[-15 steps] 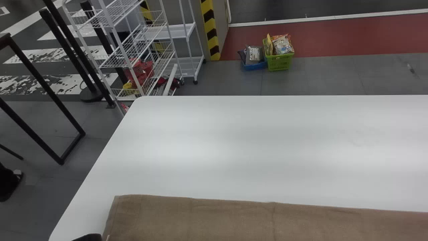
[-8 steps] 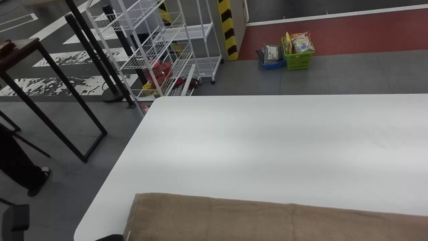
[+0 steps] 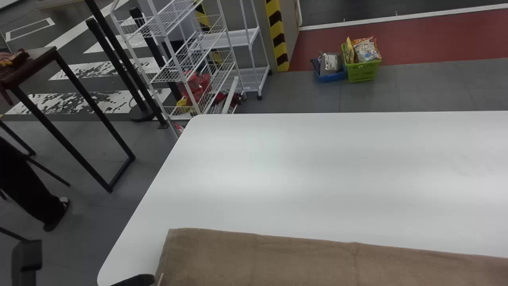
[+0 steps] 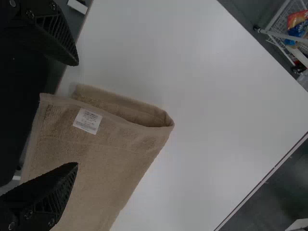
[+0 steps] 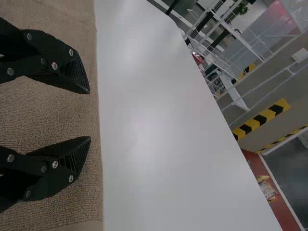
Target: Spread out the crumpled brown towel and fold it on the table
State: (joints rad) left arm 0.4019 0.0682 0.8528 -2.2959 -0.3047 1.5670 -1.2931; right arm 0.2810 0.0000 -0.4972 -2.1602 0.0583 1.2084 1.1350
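Note:
Along the near edge of the white table lies the brown towel [image 3: 254,258], flat and folded, its far edge fairly straight. In the head view the left gripper [image 3: 137,280] shows as a dark tip at the towel's left corner. From the left wrist, the left gripper [image 4: 77,115] is open, with the towel [image 4: 110,149] and its white label between and beyond the fingers; a fold bulges at its end. The right gripper [image 5: 90,115] stands open over the towel [image 5: 48,115], close to its edge.
The white table [image 3: 317,171] stretches beyond the towel, with its left edge slanting at the left. White wire racks [image 3: 186,59] stand behind its far left corner. A green basket [image 3: 363,70] is on the floor. A dark-framed table [image 3: 43,51] stands at the left.
The head view has swung left, so the table, towel and background sit farther right in it. A dark arm part has come into view at the lower left. The towel keeps its shape.

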